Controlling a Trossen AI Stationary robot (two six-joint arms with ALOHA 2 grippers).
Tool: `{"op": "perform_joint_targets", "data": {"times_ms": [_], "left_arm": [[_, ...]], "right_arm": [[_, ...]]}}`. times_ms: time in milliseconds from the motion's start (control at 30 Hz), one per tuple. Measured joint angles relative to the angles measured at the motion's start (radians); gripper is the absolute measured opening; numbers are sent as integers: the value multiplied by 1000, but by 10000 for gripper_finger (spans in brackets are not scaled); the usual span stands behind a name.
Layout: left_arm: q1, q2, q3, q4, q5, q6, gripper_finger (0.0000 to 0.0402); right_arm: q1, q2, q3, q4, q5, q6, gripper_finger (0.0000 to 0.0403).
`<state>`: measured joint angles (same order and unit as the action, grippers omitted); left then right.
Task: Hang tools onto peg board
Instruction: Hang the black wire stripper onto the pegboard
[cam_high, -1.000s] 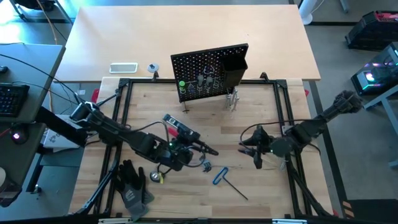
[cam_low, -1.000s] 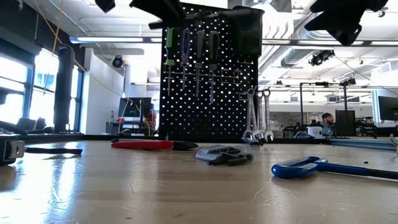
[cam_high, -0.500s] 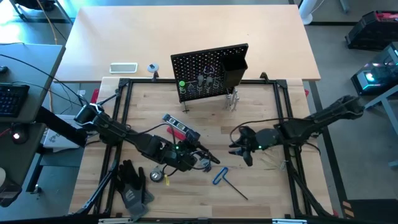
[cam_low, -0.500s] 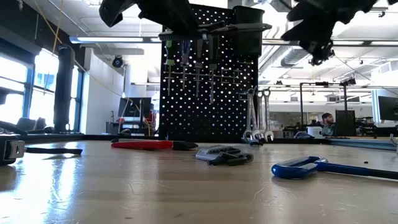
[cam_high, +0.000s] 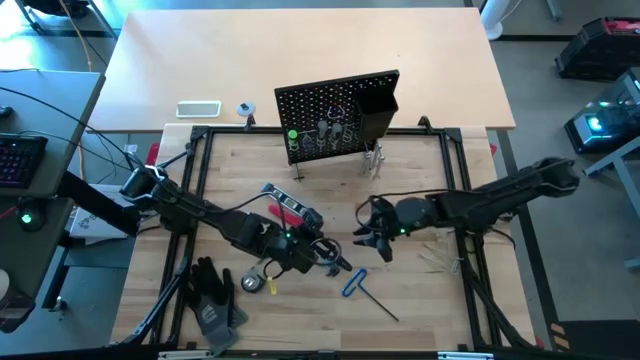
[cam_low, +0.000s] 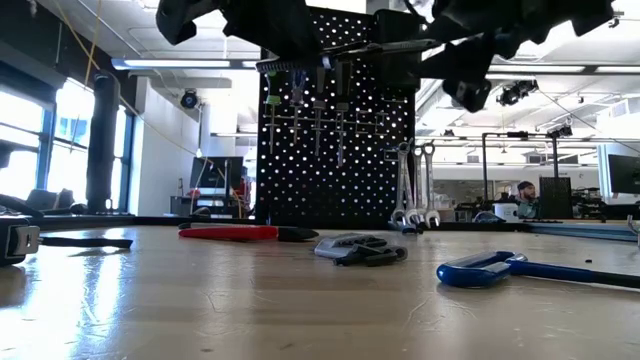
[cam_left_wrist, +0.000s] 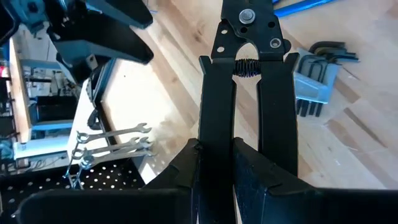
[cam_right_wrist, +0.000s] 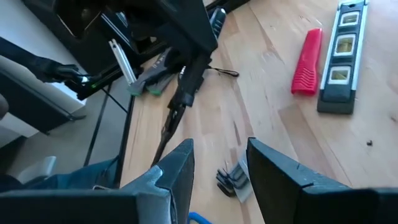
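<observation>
Work gloves (cam_high: 212, 297) are lying at the near-left edge. The left gripper (cam_high: 322, 254) is hovering mid-table, clamped on black pliers (cam_left_wrist: 249, 81), above the hex key set (cam_left_wrist: 318, 74). The right gripper (cam_high: 370, 238) is hanging just right, fingers apart, holding nothing. The peg board (cam_high: 338, 115) is standing at the far edge, bare wood in front.

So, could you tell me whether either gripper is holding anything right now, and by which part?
The left gripper holds the black pliers by the handles, nose pointing away. The right gripper is open and empty, facing the pliers.
</observation>
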<state>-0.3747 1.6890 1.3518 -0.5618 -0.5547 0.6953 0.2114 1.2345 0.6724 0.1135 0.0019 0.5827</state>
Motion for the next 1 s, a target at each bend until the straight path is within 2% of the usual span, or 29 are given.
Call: {"op": "perform_joint_targets", "data": {"times_ms": [433, 600, 700, 867, 1000], "left_arm": [[8, 0, 0, 8, 18, -6, 53], [33, 0, 0, 33, -15, -107, 53], [51, 0, 0, 42, -17, -172, 53], [82, 12, 0, 46, -40, -274, 53], [101, 62, 0, 110, -91, -314, 53]], "right_arm": [[-35, 64, 0, 121, -83, -36, 142], [-35, 43, 0, 8, -80, -45, 142], [-22, -9, 0, -132, -29, -42, 142], [36, -157, 0, -265, 112, -40, 142], [99, -284, 0, -404, 287, -4, 142]]}}
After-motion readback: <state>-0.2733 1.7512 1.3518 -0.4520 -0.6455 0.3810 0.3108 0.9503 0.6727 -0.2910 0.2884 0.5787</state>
